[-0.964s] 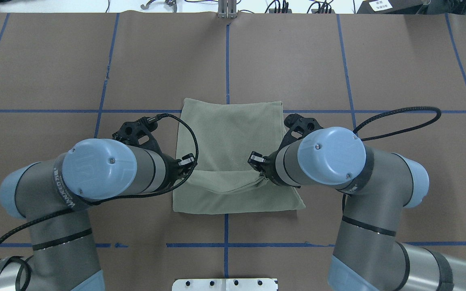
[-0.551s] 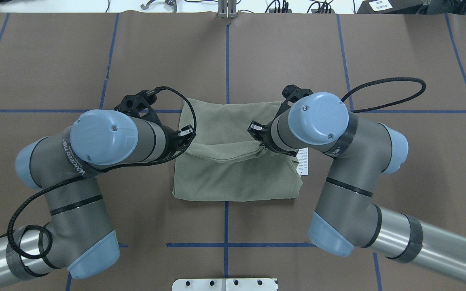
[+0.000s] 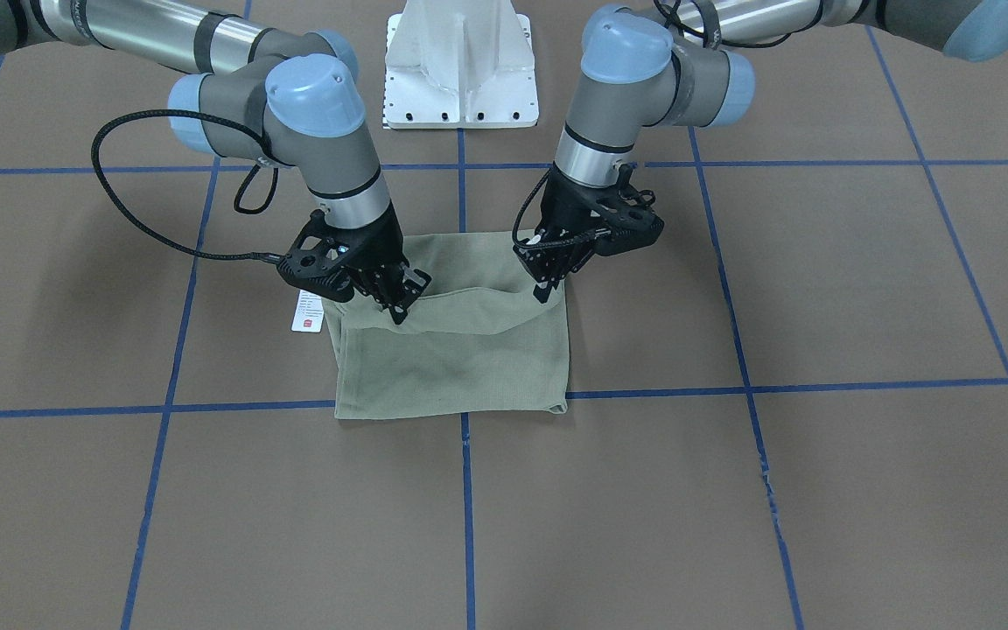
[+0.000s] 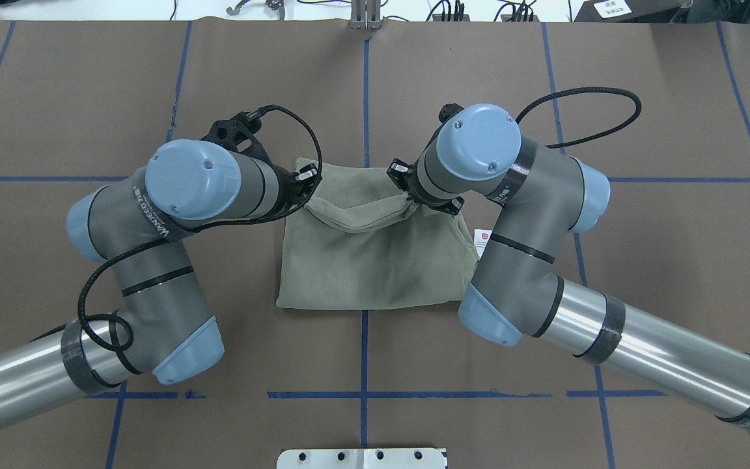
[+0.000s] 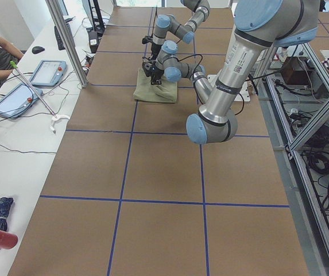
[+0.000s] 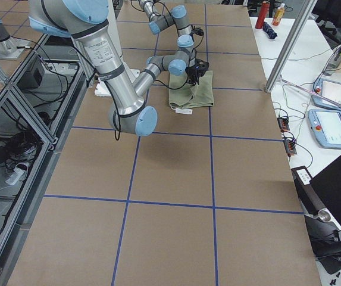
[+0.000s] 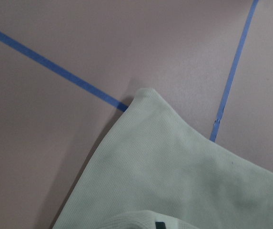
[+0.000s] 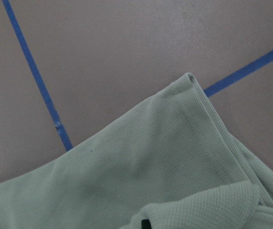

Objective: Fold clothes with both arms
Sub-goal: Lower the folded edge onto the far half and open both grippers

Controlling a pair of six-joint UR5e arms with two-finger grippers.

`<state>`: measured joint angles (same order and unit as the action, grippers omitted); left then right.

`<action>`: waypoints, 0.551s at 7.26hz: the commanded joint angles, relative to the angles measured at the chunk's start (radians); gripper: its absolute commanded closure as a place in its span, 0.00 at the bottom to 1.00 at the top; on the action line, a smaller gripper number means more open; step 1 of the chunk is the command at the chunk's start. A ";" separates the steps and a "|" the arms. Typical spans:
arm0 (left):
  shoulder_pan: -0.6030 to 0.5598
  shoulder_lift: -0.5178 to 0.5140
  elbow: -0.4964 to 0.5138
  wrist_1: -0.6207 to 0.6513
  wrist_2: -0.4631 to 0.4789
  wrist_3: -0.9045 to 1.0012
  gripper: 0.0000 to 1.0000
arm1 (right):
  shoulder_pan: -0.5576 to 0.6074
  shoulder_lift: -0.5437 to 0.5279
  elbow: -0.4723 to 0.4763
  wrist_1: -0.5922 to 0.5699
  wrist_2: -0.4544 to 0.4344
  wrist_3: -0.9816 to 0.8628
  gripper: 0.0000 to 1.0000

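"REALMAN" is printed in white on the black band (image 4: 152, 212) of the left arm (image 4: 153, 286). The hang tag (image 3: 309, 311) carries print too small to be read.

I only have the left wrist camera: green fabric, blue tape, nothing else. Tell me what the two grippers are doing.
Observer: The left gripper and the right gripper each pinch one end of a raised fold edge of the shirt.
Operator: Give me the shape of that edge.
Observer: It sags in the middle between them, above the flat lower layer.
Operator: Report anything sticking out.
Observer: A white hang tag lies on the table at the shirt's side, near the right gripper.
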<state>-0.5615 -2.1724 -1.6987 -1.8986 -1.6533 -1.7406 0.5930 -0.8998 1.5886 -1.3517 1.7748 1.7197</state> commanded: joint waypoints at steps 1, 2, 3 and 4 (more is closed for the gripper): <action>-0.072 -0.097 0.192 -0.083 0.001 0.000 0.71 | 0.037 0.060 -0.158 0.038 0.011 -0.030 0.32; -0.125 -0.148 0.296 -0.120 0.000 0.044 0.01 | 0.077 0.082 -0.209 0.060 0.015 -0.091 0.00; -0.197 -0.147 0.321 -0.122 -0.008 0.126 0.00 | 0.105 0.093 -0.243 0.089 0.034 -0.133 0.00; -0.218 -0.141 0.338 -0.125 -0.031 0.175 0.00 | 0.126 0.094 -0.251 0.094 0.069 -0.150 0.00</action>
<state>-0.7319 -2.3106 -1.3979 -2.0140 -1.6637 -1.6355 0.6877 -0.8143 1.3650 -1.2750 1.8090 1.6048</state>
